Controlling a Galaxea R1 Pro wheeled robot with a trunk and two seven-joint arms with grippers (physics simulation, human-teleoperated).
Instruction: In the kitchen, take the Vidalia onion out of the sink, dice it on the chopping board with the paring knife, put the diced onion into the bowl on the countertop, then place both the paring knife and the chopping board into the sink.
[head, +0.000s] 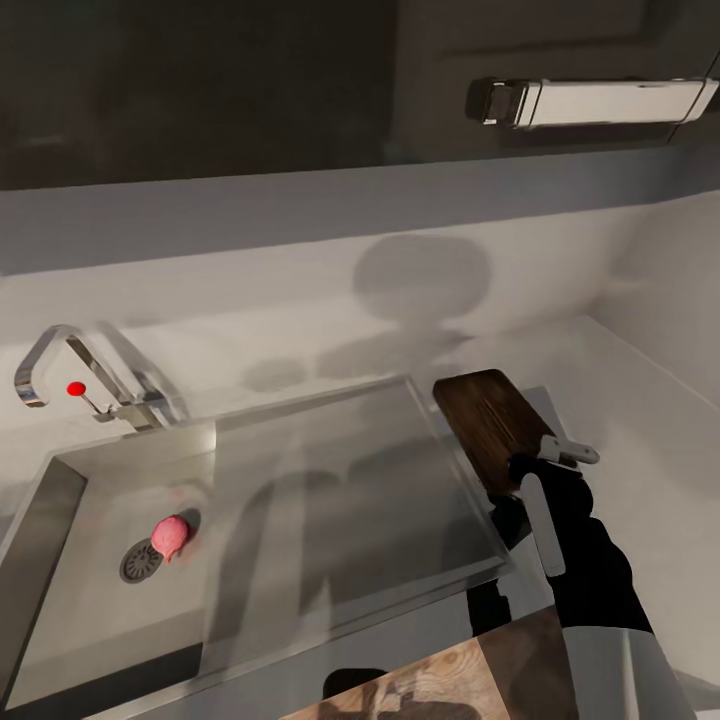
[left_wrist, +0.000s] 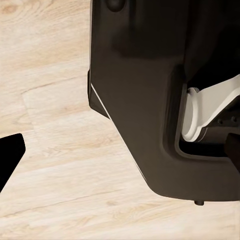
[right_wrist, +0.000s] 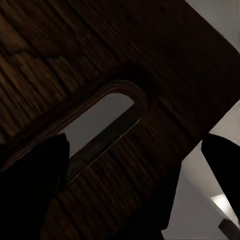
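**Board not yet grabbed by its handle end, onion still in the sink**

Right pincer is open around the edge of the chopping board near its slot, right of frame, beside the sink. Probably the easiest edge to lift. The pinkish onion sits by the drain, lower left. Can't tell the left pincer's state.

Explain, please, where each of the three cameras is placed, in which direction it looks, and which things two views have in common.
Head view: from the robot's head, down over the sink, faucet, chopping board and right arm.
Left wrist view: on the left arm, down at the wooden floor and the robot's dark base.
Right wrist view: on the right arm, close along the jaws at the board's slot handle.
Shared: head and right wrist views both show the chopping board.
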